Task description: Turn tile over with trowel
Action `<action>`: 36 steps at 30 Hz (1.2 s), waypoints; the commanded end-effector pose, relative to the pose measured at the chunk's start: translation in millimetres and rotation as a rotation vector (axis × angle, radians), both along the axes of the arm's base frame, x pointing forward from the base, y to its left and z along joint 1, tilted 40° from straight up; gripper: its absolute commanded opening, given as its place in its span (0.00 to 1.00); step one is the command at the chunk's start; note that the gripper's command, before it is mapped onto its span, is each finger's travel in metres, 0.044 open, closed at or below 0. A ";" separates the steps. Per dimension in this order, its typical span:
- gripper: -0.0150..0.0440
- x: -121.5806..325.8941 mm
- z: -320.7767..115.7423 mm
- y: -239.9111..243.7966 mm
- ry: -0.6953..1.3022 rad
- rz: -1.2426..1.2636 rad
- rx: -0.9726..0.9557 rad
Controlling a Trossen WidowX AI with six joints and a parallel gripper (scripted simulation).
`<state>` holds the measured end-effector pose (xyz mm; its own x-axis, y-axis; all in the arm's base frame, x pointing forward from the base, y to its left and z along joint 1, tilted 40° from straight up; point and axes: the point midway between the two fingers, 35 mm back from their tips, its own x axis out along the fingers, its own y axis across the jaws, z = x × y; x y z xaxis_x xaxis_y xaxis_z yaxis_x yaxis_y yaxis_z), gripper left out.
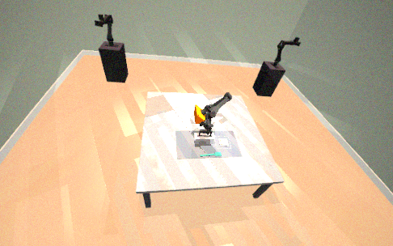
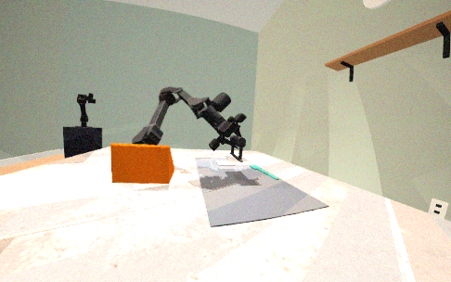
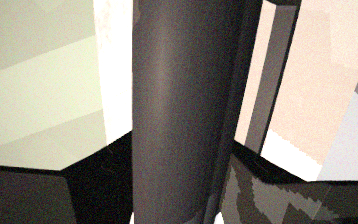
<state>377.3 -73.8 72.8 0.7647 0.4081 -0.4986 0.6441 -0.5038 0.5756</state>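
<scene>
My gripper (image 1: pixel 207 131) (image 2: pixel 236 149) (image 3: pixel 182 165) is shut on a thick dark handle (image 3: pixel 185 75), which I take to be the trowel's, and hangs above the back of the grey mat (image 1: pixel 184 150) (image 2: pixel 258 201). The trowel's blade is not clear in any view. The pale square tile (image 1: pixel 223 142) (image 2: pixel 225 163) appears inside the outline on the right part of the mat in the top view, to the right of my gripper. It looks flat. I cannot make out a mark or tell which side is up.
A teal long-handled tool (image 1: pixel 210 154) (image 2: pixel 264 172) lies along the mat's front part in the top view. An orange block (image 1: pixel 199 115) (image 2: pixel 141 163) stands on the table (image 1: pixel 156 170) (image 2: pixel 114 232) beside the arm. Dark pedestals with other arms stand beyond the table.
</scene>
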 end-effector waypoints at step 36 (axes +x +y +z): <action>0.25 38.6 -52.5 -44.9 0.433 -0.372 0.128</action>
<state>409.0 -109.4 24.5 0.6277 0.2666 -0.7313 0.6103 -0.7517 0.2498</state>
